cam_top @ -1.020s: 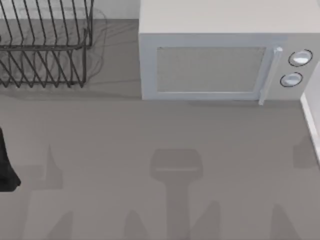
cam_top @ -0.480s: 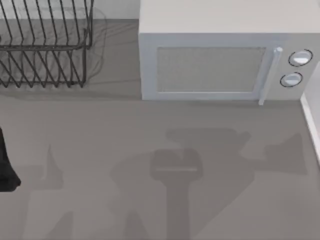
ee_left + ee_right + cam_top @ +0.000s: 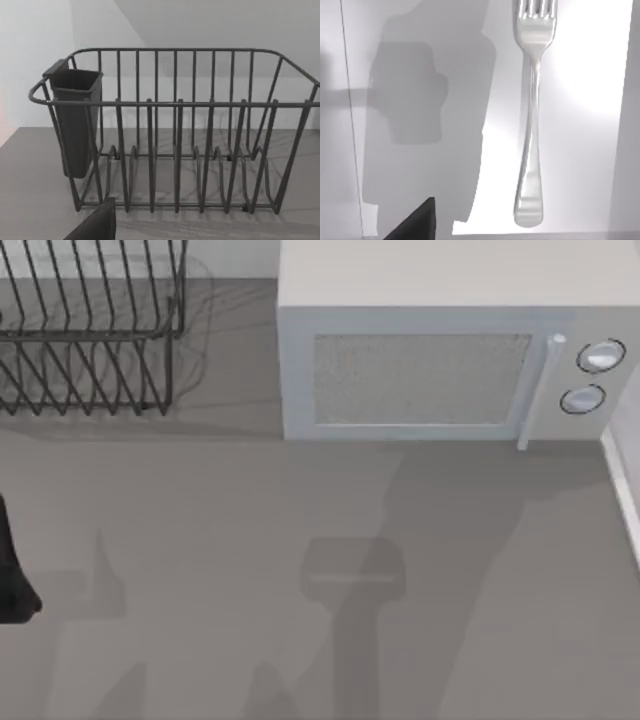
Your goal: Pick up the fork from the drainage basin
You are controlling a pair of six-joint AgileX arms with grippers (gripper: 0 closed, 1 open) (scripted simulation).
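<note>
Silvery fork (image 3: 530, 120) flat in pale drainage basin (image 3: 590, 150)

Grey counter (image 3: 250, 540) carrying a dark wire dish rack (image 3: 90, 340) at the rear left and a white microwave (image 3: 440, 350) at the rear centre-right, standing apart. A pale rim (image 3: 620, 490) borders the counter's right edge.

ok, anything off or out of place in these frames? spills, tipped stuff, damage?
Nothing stands out. The fork lies flat and straight on the pale floor of the drainage basin, untouched. The dish rack stands upright with its dark cutlery cup hung on one end, and the microwave door is shut. No spills or damage.
</note>
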